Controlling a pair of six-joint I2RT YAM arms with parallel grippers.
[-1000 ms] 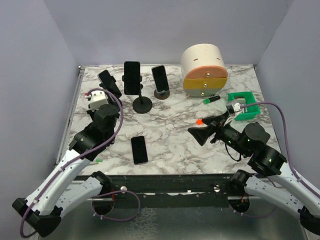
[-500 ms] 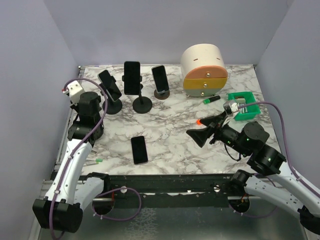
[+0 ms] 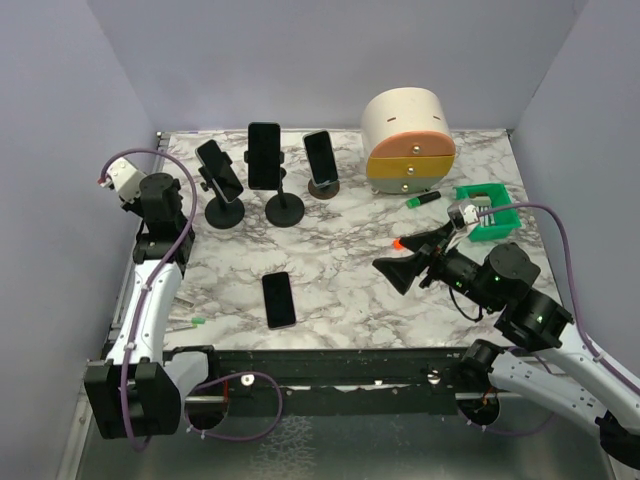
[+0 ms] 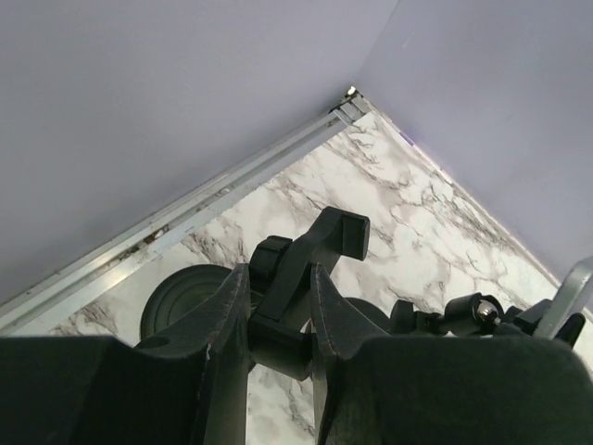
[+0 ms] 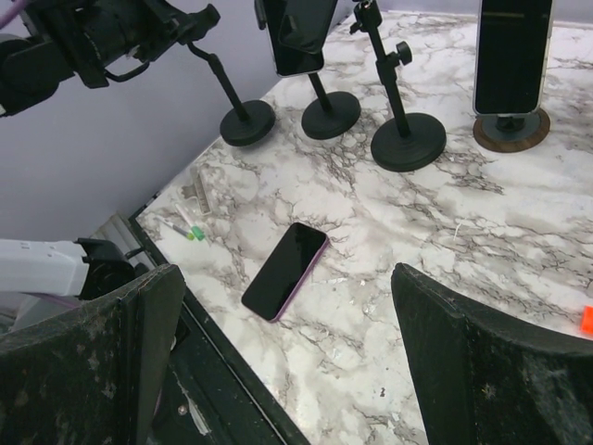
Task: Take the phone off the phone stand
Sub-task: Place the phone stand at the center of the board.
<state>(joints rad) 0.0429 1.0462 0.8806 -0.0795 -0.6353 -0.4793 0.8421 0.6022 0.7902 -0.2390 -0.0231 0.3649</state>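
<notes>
A dark phone (image 5: 285,269) with a purple edge lies flat on the marble table, near the front. My right gripper (image 3: 400,262) hovers above and to the right of it, open wide with nothing between its fingers. An empty black phone stand (image 4: 310,250) stands tilted by the left wall, its thin stem (image 5: 218,79) running down to a round base (image 5: 246,121). My left gripper (image 4: 278,274) is shut on the stand's clamp head, one finger on each side. In the top view the left arm hides this stand.
Three more phones sit on stands at the back left: a tilted one (image 3: 218,172), a tall one (image 3: 264,155) and one on a wooden base (image 3: 320,153). A round drawer box (image 3: 408,140), a green tray (image 3: 487,212) and a green marker (image 3: 422,200) lie to the right. The left wall is close.
My left arm has swung from over the table's left-middle out to the left edge, its jaws unchanged. The right arm and the flat phone have not moved.
</notes>
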